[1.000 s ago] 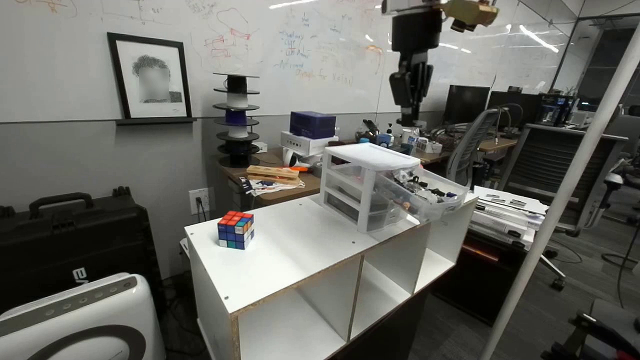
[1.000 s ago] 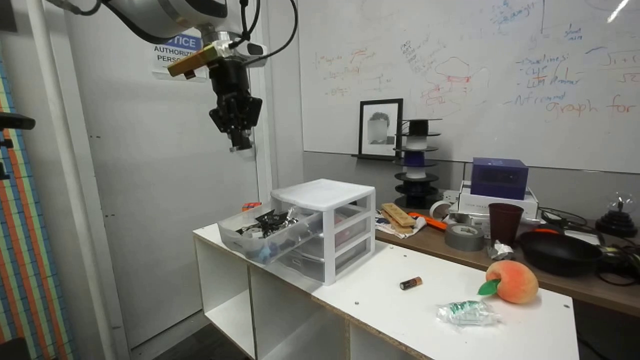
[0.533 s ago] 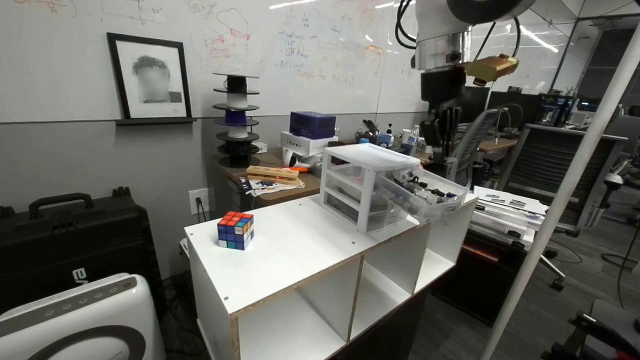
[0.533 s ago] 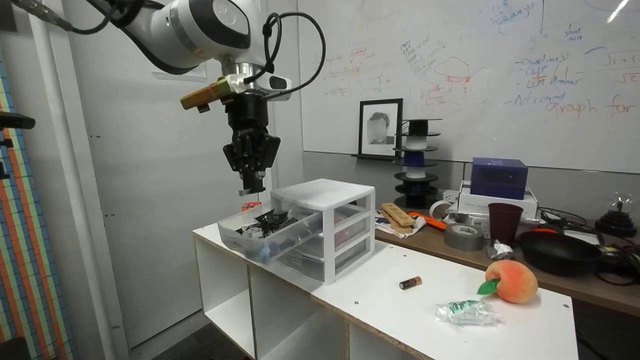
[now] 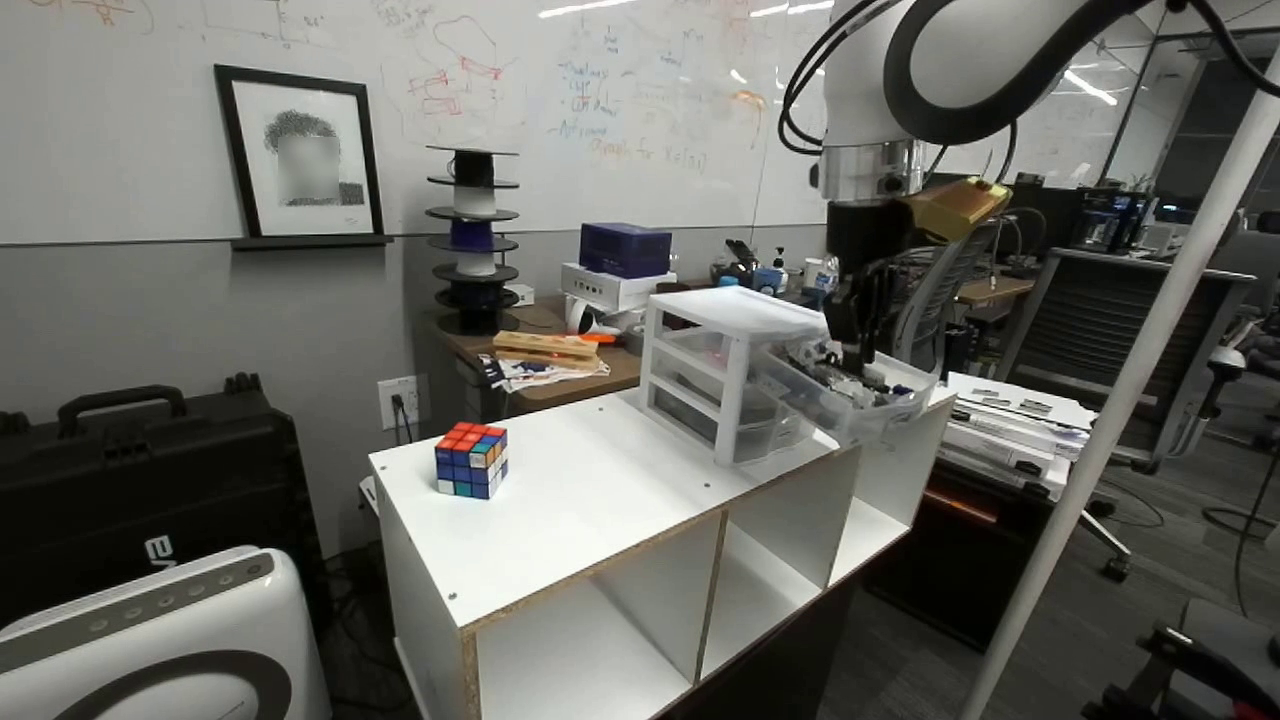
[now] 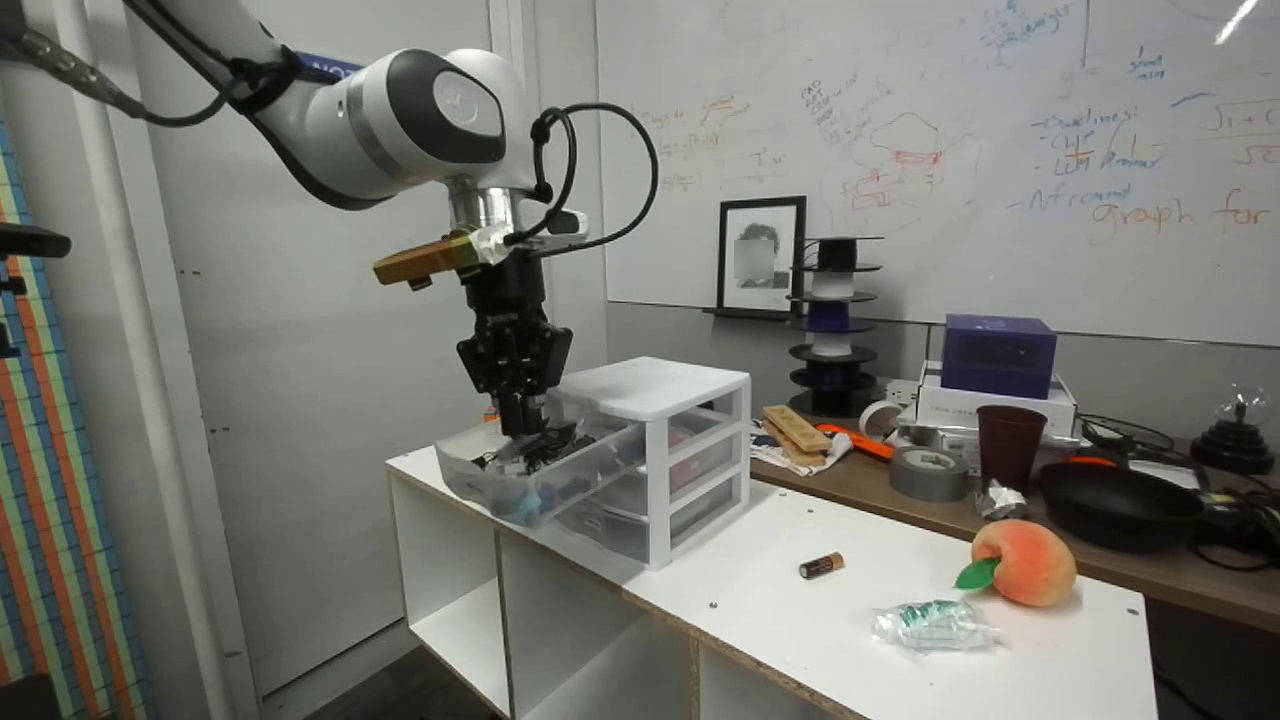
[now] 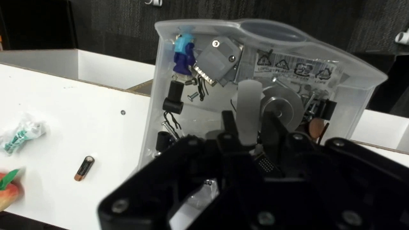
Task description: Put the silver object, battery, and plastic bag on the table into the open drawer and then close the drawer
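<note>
the gripper [image 7: 250, 115] hangs low over the open drawer [image 6: 470, 480], its fingers [image 7: 228, 124] only partly apart, and between them, from the wrist, i see a blurred silver object [image 7: 249, 95]; whether it's pinched or loose i can't tell, nor whether it touches the small parts [image 7: 219, 60] lying in there. the gripper's black bulk covers much of the drawer's back portion. the battery [image 6: 822, 566] lies on the white tabletop [image 6: 760, 620] beside the drawer unit [image 6: 650, 388], and near it the crumpled plastic bag [image 6: 935, 627], which the wrist view cuts off, as it does the peach [image 6: 1035, 562]. in an exterior view the rubik's cube [image 5: 472, 460] stands at the tabletop's opposite end.
</note>
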You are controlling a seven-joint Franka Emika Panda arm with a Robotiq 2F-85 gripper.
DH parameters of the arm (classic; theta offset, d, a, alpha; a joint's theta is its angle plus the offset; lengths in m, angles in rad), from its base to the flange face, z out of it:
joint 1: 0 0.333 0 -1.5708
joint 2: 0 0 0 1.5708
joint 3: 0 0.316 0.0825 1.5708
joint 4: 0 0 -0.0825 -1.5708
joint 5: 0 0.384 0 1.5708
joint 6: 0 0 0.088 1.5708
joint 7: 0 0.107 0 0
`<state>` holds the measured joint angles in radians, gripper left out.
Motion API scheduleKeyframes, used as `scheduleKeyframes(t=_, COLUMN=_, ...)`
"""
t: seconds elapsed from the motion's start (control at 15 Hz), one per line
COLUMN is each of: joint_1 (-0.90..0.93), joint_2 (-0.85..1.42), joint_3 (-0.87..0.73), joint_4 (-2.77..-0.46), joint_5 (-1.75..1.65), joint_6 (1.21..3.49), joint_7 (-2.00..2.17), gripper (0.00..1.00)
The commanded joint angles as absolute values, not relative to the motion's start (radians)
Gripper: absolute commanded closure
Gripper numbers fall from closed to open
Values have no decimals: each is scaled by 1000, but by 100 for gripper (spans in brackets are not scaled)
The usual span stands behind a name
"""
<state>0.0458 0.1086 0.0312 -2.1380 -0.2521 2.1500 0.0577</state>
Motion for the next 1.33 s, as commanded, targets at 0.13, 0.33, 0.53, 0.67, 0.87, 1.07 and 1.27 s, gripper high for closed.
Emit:
scheduleKeyframes(t=0.13, joint_1=40, joint_2=35, joint_3=19, joint_4=-2209, joint_5=-282, joint_6=2314, joint_7=86, gripper=23)
scheduleKeyframes(t=0.33, joint_1=54, joint_2=-39, joint_3=40, joint_4=-2235, joint_5=-234, joint_6=2296, joint_7=71, gripper=2)
scheduleKeyframes(t=0.53, joint_1=76, joint_2=-116, joint_3=71, joint_4=-2278, joint_5=-198, joint_6=2284, joint_7=84, gripper=0)
scheduleKeyframes(t=0.67, joint_1=67, joint_2=-58, joint_3=70, joint_4=-2234, joint_5=-205, joint_6=2281, joint_7=72, gripper=0)
scheduleKeyframes(t=0.87, joint_1=79, joint_2=-110, joint_3=89, joint_4=-2266, joint_5=-189, joint_6=2267, joint_7=79, gripper=0)
scheduleKeyframes(t=1.07, joint_1=78, joint_2=-114, joint_3=87, joint_4=-2273, joint_5=-189, joint_6=2266, joint_7=79, gripper=0)
scheduleKeyframes(t=1.27, joint_1=74, joint_2=-102, joint_3=80, joint_4=-2257, joint_5=-177, joint_6=2261, joint_7=62, gripper=0)
